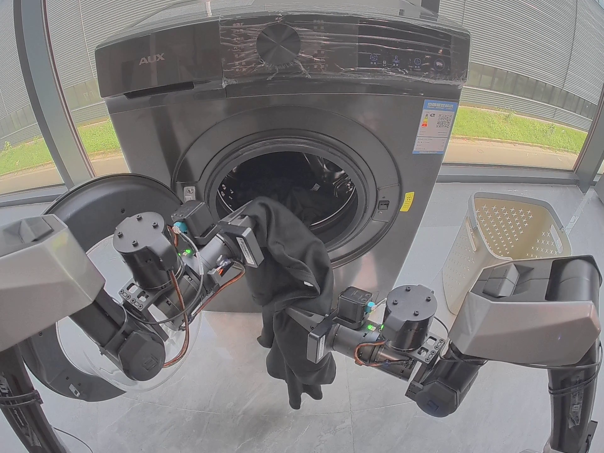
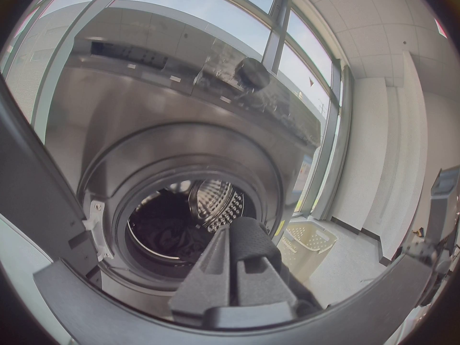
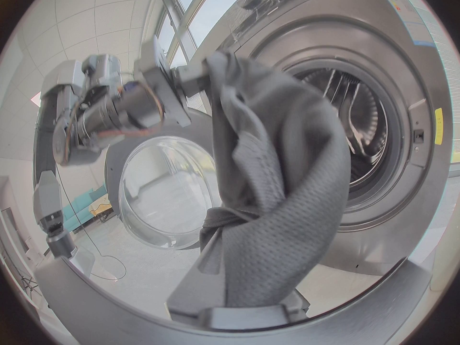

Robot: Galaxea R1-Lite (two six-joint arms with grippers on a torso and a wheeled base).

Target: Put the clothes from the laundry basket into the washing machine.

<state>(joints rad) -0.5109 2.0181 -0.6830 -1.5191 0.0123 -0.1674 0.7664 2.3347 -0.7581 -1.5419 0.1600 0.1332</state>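
Grass [image 1: 517, 128] beyond tall windows [image 1: 535, 33]; grey tiled floor [image 1: 207, 382]

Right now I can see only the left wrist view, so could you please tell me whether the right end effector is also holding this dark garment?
Observer: Yes, the right end effector is shut on the dark garment, lower down than the left end effector.
Operator: Thank you. Does any of it hang loose?
Observer: Its tail hangs below the right end effector, outside the washing machine.
Operator: Is anything left in the laundry basket?
Observer: The head view shows no clothes in the part of the laundry basket that is visible.
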